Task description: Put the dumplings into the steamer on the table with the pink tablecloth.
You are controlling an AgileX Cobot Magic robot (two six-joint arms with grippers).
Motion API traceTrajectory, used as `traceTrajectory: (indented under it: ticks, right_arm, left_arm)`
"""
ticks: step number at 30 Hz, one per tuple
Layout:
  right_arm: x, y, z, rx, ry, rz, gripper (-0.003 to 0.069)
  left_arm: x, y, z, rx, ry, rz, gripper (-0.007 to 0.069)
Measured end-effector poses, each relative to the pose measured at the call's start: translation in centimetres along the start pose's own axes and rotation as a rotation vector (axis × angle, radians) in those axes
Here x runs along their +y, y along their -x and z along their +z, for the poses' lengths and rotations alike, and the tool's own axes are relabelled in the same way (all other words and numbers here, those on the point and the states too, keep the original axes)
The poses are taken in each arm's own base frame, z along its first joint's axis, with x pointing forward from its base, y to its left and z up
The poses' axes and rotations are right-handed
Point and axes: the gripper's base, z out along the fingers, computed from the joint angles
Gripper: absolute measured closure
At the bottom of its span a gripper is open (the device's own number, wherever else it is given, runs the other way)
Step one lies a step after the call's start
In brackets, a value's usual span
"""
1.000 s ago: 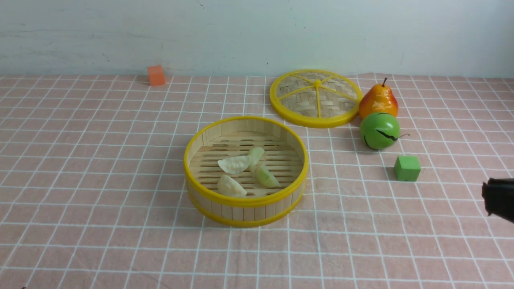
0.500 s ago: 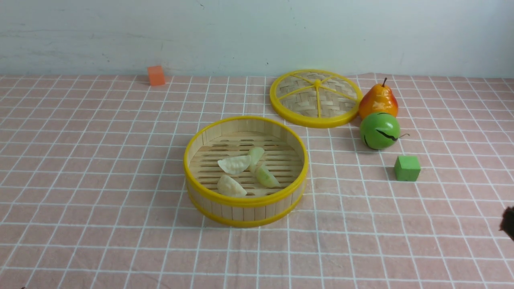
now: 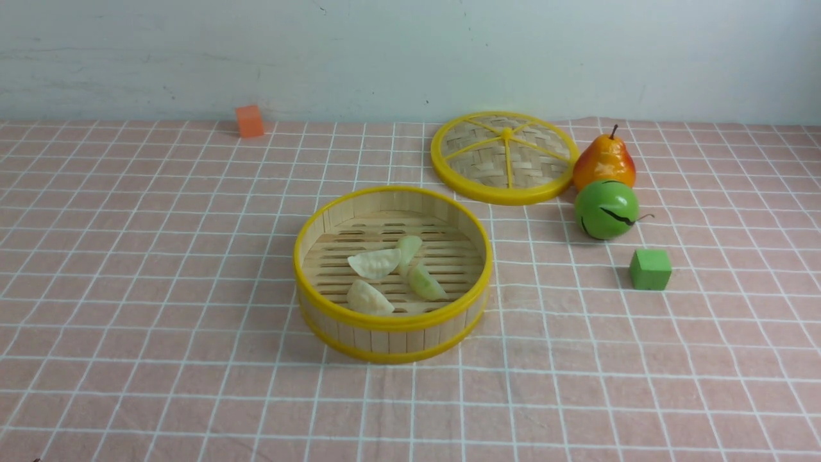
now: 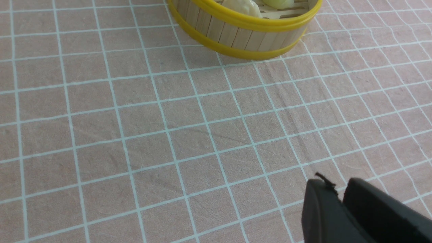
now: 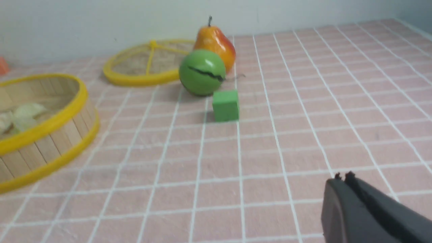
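Looking at your front view, the dumplings (image 3: 389, 274) all sit inside the steamer (image 3: 392, 322), mid-table on the pink tablecloth (image 3: 160, 256) — neither arm shows there. Left gripper (image 4: 340, 199) hovers over bare cloth near the steamer, jaws nearly together, holding nothing; right gripper (image 5: 344, 184) — closed, empty.

no readable txt, no labels, no brands, no nos. or signs anywhere
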Motion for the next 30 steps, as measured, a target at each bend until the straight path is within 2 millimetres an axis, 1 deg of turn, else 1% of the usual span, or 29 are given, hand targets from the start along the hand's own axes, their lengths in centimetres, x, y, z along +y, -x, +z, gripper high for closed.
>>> traceTrajectory:
  ticks: [2,6,30]
  right_arm:
    - [-0.23,-0.69,-0.03,0.076,-0.025,-0.031,0.068]
    - [-0.32,-0.88,-0.13,0.114,-0.037,-0.049,0.068]
    - [-0.32,-0.88,-0.17,0.122,-0.038,-0.049,0.0676]
  left_arm:
    - [0.0,0.0,0.0,0.0,0.0,0.0,0.053]
    - [0.0,0.0,0.0,0.0,0.0,0.0,0.0522]
    - [0.0,0.0,0.0,0.0,0.0,0.0,0.0519]
